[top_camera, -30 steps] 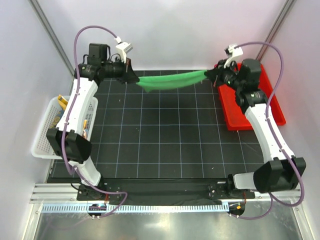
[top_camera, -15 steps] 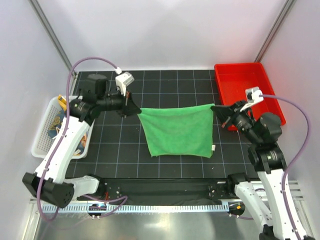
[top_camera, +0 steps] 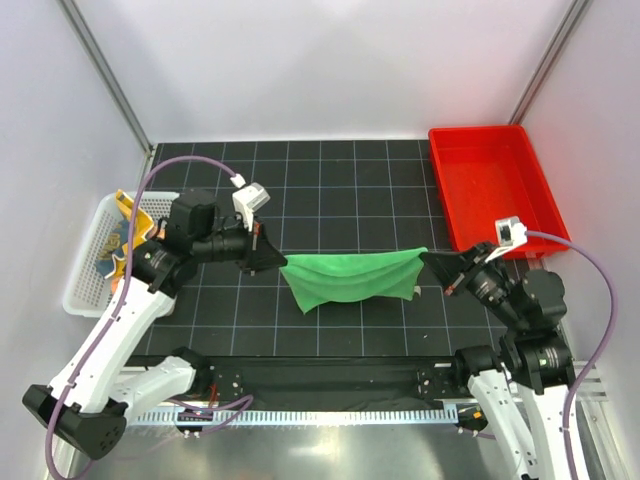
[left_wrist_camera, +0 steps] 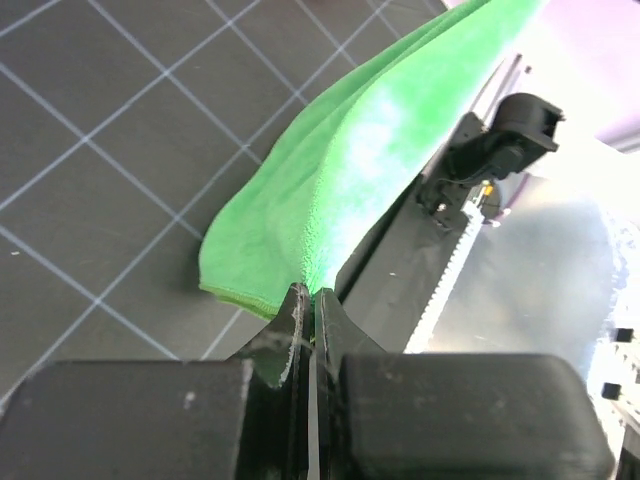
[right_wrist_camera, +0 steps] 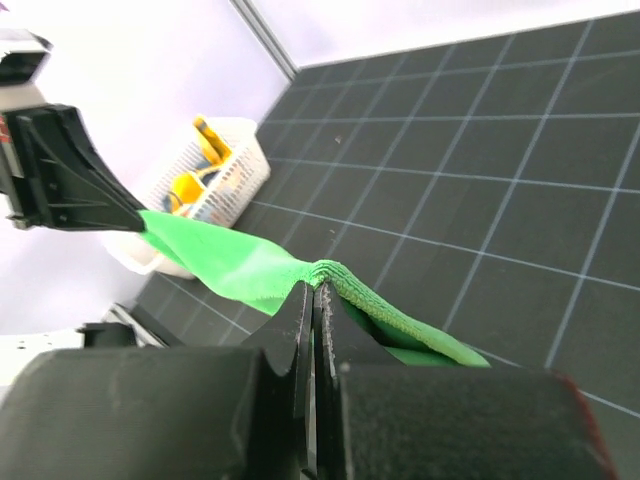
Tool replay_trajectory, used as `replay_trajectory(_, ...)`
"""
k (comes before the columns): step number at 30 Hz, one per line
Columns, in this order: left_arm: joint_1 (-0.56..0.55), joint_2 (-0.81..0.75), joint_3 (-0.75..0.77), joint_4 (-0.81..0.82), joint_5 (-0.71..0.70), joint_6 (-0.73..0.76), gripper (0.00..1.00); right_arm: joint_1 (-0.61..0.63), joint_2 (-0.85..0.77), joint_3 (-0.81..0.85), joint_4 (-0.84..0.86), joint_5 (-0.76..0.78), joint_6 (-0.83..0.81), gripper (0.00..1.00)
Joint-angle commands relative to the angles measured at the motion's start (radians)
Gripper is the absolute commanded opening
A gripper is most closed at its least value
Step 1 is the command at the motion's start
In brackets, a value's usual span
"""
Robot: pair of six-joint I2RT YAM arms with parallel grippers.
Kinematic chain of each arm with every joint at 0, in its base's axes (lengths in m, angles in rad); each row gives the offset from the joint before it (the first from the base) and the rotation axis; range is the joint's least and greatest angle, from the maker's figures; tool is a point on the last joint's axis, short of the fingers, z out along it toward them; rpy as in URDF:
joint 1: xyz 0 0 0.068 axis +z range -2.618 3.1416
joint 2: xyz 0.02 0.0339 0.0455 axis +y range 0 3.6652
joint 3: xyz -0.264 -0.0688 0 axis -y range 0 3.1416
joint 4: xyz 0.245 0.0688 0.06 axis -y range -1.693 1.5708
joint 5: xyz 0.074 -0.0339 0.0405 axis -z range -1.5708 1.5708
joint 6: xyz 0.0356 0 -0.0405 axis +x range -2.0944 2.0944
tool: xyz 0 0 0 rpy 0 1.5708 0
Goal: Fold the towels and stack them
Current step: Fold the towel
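A plain green towel (top_camera: pixel 350 278) hangs stretched between my two grippers above the near half of the black grid mat (top_camera: pixel 330 190), its lower part sagging towards the mat. My left gripper (top_camera: pixel 278 262) is shut on the towel's left corner (left_wrist_camera: pixel 340 190), the jaws pinched tight on the hem. At the right corner (right_wrist_camera: pixel 230 260), my right gripper (top_camera: pixel 428 262) is shut in the same way. A yellow-orange towel with blue edging (top_camera: pixel 120 232) lies bunched in the white basket (top_camera: pixel 85 290).
The white basket stands off the mat's left edge, beside the left arm. A red tray (top_camera: pixel 495 190) sits at the back right. The arm bases and a metal rail (top_camera: pixel 330 412) run along the near edge.
Both grippers have drawn the green towel from the far edge of the mat back towards the near side. It spread out flat on the way and now hangs lower and shorter.
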Motion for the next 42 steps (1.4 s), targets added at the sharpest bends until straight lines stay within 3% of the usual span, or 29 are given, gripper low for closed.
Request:
replay_trajectory(1, -0.037, -0.039, 0.012, 0.046, -0.04, -0.068, 0.0, 0.003, -0.06, 0.007, 0.017, -0.017, 0.076, 0.01)
replay_trajectory(5, -0.051, -0.048, 0.015, 0.035, -0.079, -0.103, 0.0, 0.003, -0.073, 0.01, 0.009, 0.023, 0.111, 0.01)
replay_trajectory(10, -0.047, 0.052, 0.08, -0.004, -0.328, -0.103, 0.0, 0.003, 0.04, -0.021, 0.153, 0.21, 0.13, 0.01)
replay_trajectory(12, -0.032, 0.154, 0.114, -0.001, -0.357, -0.101, 0.0, 0.004, 0.161, -0.035, 0.207, 0.273, 0.122, 0.01)
replay_trajectory(15, 0.002, 0.303, 0.136, 0.072, -0.339, -0.101, 0.0, 0.003, 0.331, -0.14, 0.424, 0.281, 0.157, 0.01)
replay_trajectory(16, 0.029, 0.34, 0.139, 0.097, -0.319, -0.103, 0.0, 0.004, 0.388, -0.171, 0.605, 0.239, 0.182, 0.01)
replay_trajectory(18, 0.052, 0.465, 0.157, 0.163, -0.291, -0.115, 0.0, 0.006, 0.562, -0.208, 0.74, 0.23, 0.209, 0.01)
replay_trajectory(23, 0.126, 0.737, 0.301, 0.284, -0.236, -0.141, 0.0, 0.003, 0.912, -0.106, 0.974, 0.255, 0.167, 0.01)
replay_trajectory(31, 0.227, 1.189, 0.695, 0.266, -0.156, -0.164, 0.02, 0.001, 1.432, 0.261, 0.94, 0.224, 0.078, 0.04)
replay_trajectory(34, 0.259, 1.266, 0.812, 0.269, -0.12, -0.176, 0.13, -0.008, 1.543, 0.421, 0.874, 0.197, 0.038, 0.07)
replay_trajectory(36, 0.27, 1.334, 0.91, 0.241, -0.093, -0.169, 0.3, -0.017, 1.627, 0.529, 0.807, 0.189, 0.013, 0.17)
replay_trajectory(38, 0.282, 1.375, 0.985, 0.172, -0.127, -0.149, 0.37, -0.028, 1.677, 0.615, 0.744, 0.192, -0.002, 0.25)
replay_trajectory(42, 0.299, 1.345, 0.972, 0.1, -0.234, -0.134, 0.42, -0.036, 1.681, 0.718, 0.513, 0.233, -0.042, 0.37)
